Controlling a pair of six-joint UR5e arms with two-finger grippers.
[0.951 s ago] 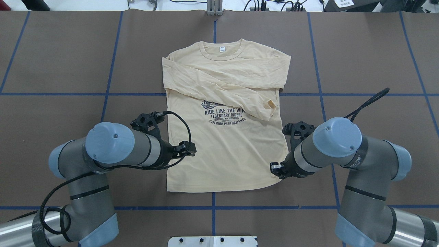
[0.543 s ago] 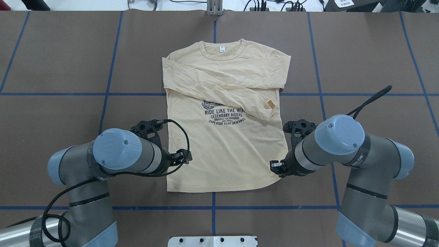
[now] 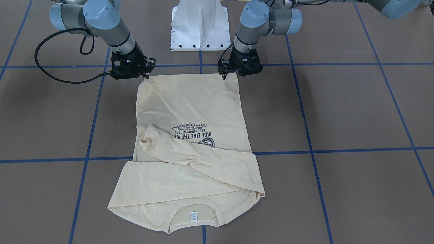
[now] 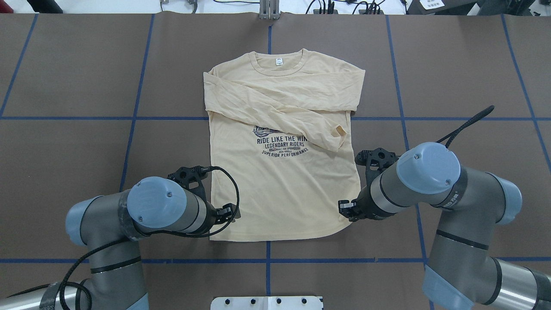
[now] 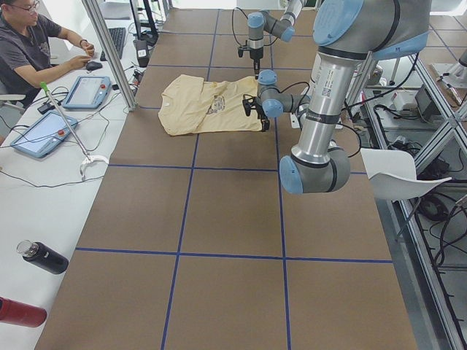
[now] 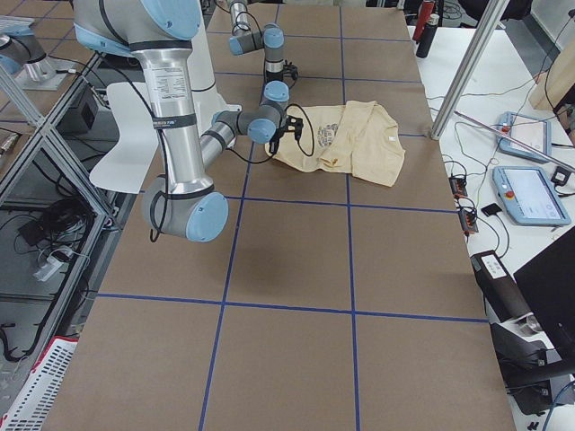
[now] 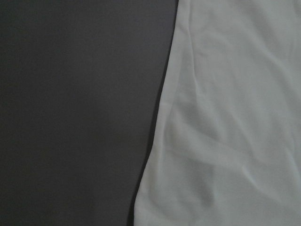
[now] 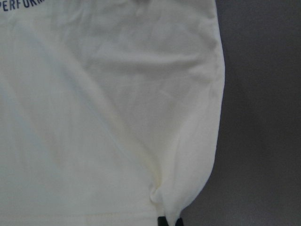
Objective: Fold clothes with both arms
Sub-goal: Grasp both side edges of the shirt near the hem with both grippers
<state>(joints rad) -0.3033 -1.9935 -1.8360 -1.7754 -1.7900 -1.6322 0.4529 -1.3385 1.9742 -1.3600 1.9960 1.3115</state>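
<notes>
— Jaws?
— My right gripper [image 3: 145, 72] looks pinched on a hem corner of the long-sleeved shirt [image 4: 284, 193], cloth puckered at its fingertip. Left gripper [image 3: 224, 73], at the other corner: still open, not holding the cloth yet.
— Advice?
— I'd grip both corners evenly and lift together. Beyond them the cream cloth lies flat, sleeves [image 4: 275, 107] crossed over the chest.

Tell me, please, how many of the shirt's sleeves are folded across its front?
2. One sleeve lies diagonally across the shirt, its cuff beside the print. The other sleeve lies flatter beneath it, and its cuff is not visible.
</notes>
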